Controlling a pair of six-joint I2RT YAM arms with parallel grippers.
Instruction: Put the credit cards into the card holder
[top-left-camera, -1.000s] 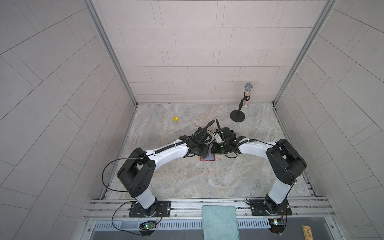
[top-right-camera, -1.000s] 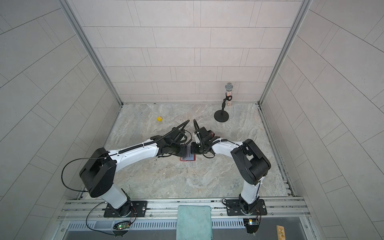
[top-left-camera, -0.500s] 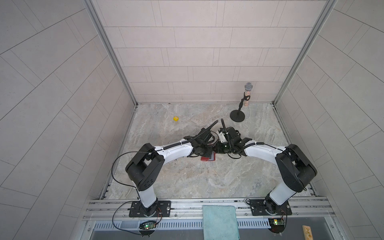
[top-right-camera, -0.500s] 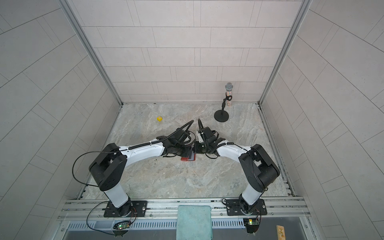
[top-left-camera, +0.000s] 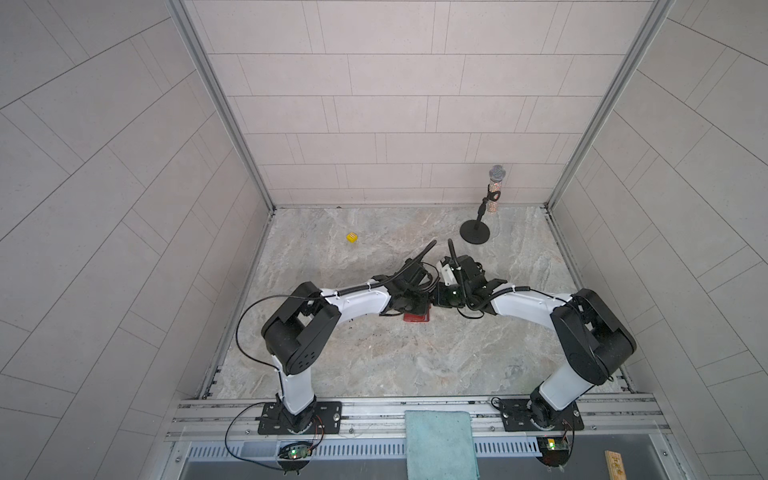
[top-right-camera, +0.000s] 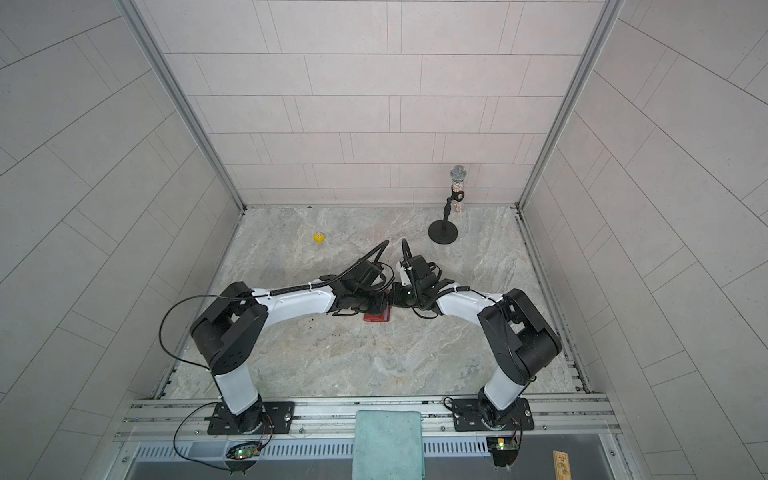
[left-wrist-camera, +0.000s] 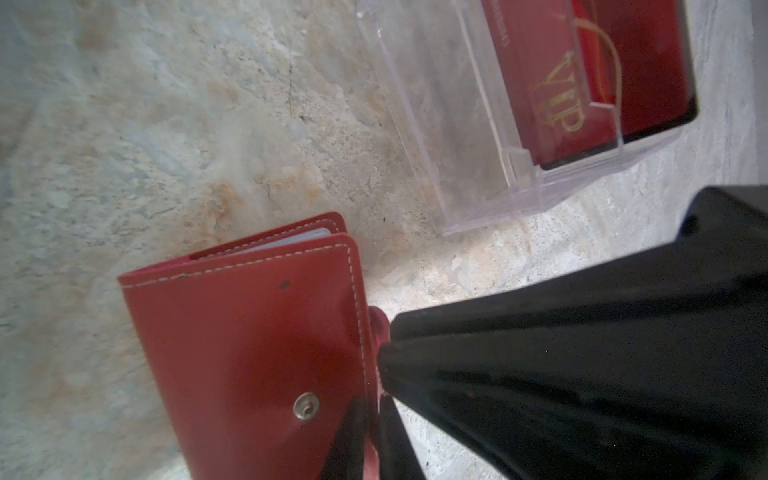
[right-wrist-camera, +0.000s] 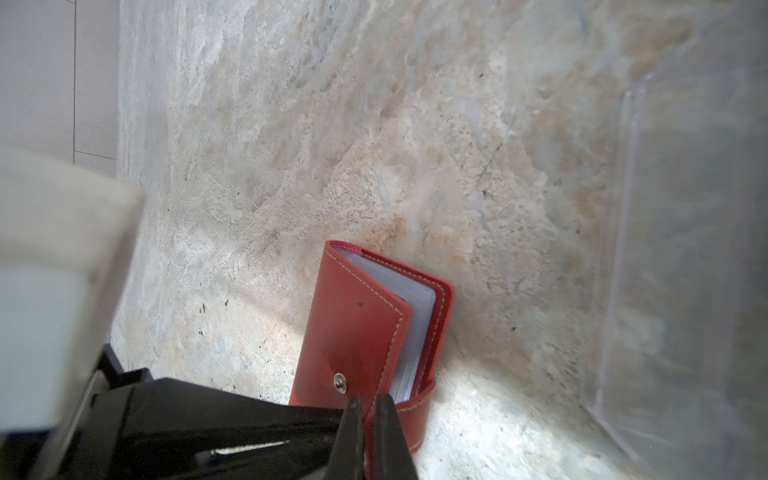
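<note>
The right gripper (right-wrist-camera: 369, 409) has its jaws pressed together on the snap strap (right-wrist-camera: 419, 399) of the card holder (right-wrist-camera: 353, 328), pinching the red tab just beside the metal stud (right-wrist-camera: 340, 381). The card holder lies on the marble tabletop (right-wrist-camera: 291, 166) straight ahead of those jaws, its cover lifted a little so the pale sleeve edges show. The left gripper (left-wrist-camera: 371, 415) meets the same strap from the opposite side. Its jaws stand only a sliver apart with the red tab between them, and I cannot tell whether they press it or merely flank it. Ahead of both pairs of jaws and off to one side, apart from the card holder, sits a clear acrylic stand (left-wrist-camera: 436, 124). The credit cards (left-wrist-camera: 552, 95) rest inside it, dark red with gold VIP lettering, touched by neither gripper. In both top views the two grippers meet nose to nose over the card holder (top-left-camera: 417, 318) (top-right-camera: 377, 317), near the middle of the table
</note>
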